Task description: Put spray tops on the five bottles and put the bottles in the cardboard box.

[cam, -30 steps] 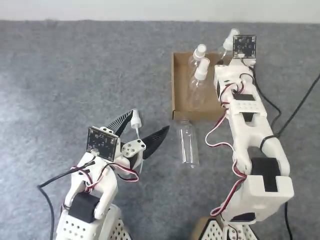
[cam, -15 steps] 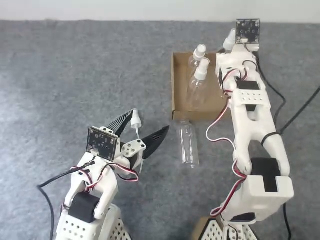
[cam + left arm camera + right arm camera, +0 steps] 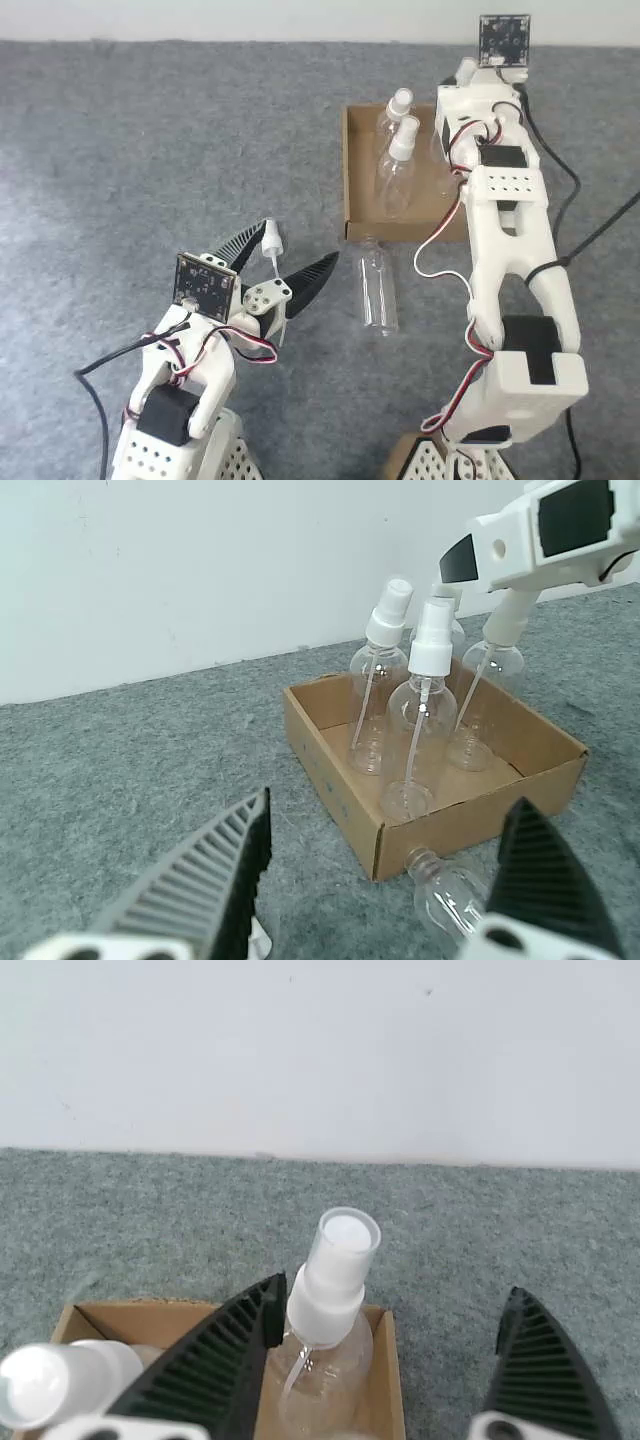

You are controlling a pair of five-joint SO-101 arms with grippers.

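Left end effector apart (spray top between); right end effector apart over box.

The left claw, spread wide before the cardboard box.
Beyond the parted jaws, capped bottles stand upright in the box, the nearest bottle wearing a white spray top. An uncapped bottle lies between claw and box, neck just beside the box wall. The other arm hangs above the box's far side.
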